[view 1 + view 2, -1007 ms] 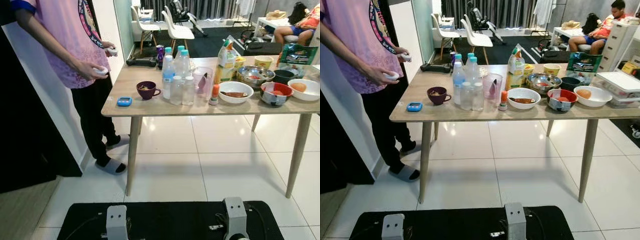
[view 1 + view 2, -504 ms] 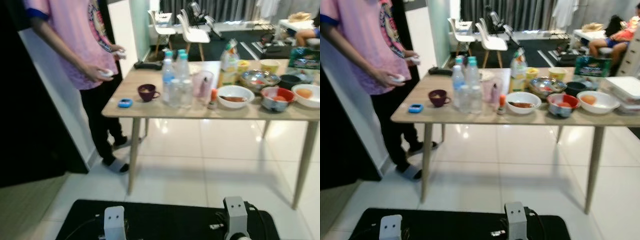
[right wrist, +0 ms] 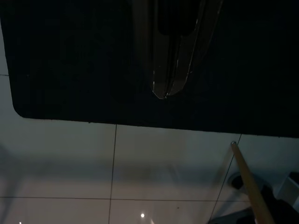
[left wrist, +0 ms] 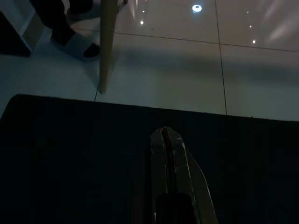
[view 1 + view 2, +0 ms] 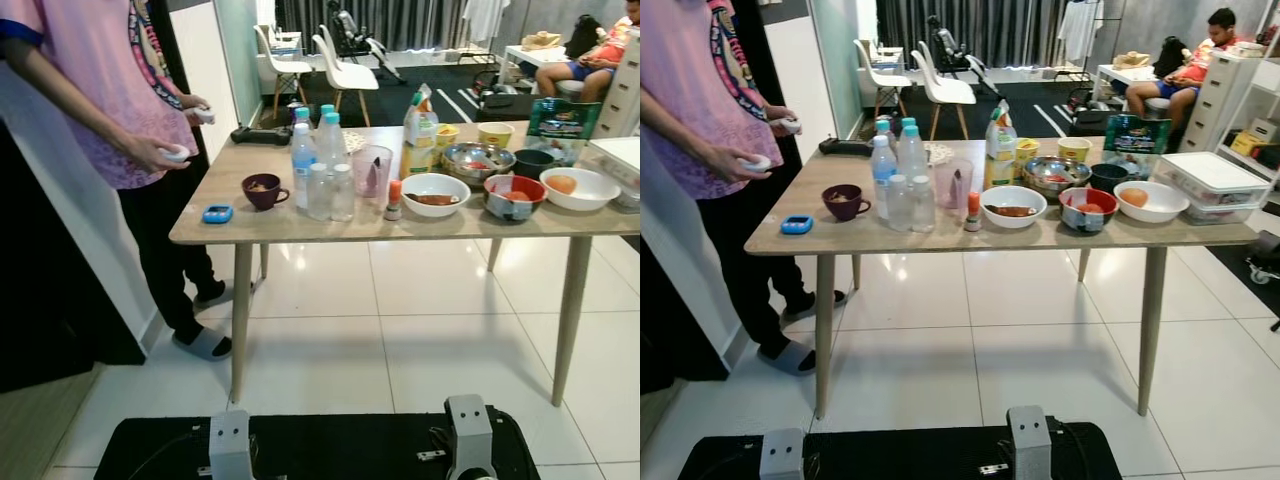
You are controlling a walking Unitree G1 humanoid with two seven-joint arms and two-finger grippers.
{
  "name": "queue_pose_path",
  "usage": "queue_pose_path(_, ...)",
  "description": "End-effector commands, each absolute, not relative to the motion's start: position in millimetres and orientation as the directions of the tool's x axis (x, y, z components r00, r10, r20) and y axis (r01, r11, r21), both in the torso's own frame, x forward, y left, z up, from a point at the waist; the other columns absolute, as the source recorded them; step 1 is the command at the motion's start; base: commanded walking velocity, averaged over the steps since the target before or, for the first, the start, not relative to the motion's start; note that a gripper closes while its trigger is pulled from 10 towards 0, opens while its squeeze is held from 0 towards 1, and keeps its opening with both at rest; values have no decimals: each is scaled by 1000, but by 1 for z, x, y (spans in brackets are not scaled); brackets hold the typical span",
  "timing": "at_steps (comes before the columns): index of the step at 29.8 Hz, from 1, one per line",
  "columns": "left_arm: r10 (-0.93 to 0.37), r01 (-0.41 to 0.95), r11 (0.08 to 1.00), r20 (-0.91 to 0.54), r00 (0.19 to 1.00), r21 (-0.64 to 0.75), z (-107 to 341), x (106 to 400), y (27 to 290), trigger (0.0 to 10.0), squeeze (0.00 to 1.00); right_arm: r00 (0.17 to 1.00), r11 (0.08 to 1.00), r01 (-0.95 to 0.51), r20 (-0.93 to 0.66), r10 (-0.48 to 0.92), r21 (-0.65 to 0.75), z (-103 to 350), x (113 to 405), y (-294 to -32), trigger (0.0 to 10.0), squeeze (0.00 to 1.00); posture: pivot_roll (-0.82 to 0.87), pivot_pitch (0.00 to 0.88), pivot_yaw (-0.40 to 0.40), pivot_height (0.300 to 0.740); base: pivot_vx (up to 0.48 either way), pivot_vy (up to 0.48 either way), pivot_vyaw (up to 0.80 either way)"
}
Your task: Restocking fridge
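Left eye view: wooden table [image 5: 300, 222] stands ahead on white tiles; person [image 5: 90, 90] at its left end holding white controllers. Black mat [image 5: 330, 445] lies near the robot. On the table: water bottles [image 5: 322, 165] clustered left of centre, bowls to their right, purple cup [image 5: 264, 190], blue timer [image 5: 217, 213]. Left gripper [image 4: 167, 133] and right gripper [image 3: 163, 93] hang over the mat, fingers pressed together

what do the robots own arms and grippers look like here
In the eye views, two silver-grey blocky arm ends with small dark holes: left arm, right arm, thin black cables beside them. Each wrist view shows long, glossy black fingers tapering to a point: left gripper, right gripper.
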State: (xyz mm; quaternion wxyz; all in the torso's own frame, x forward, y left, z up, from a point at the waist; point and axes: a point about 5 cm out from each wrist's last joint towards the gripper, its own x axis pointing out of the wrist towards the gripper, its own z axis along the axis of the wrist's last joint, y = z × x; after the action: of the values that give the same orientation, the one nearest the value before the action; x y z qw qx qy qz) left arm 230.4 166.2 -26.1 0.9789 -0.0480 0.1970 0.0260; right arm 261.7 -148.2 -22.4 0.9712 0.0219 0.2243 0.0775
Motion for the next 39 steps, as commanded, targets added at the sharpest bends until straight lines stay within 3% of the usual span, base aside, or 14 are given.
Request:
queue_pose_path(1,22,-55,996,-410,912,-69,-29,227,166,10000,0,884,987,-136,-439,158,82,-24,260,-148,10000,0,36,92,12,740,0,0,0)
queue_pose_path(39,13,-52,995,-401,916,-87,-26,230,164,10000,0,884,985,-150,-435,171,81,-22,263,-146,10000,0,36,83,9,740,339,0,0)
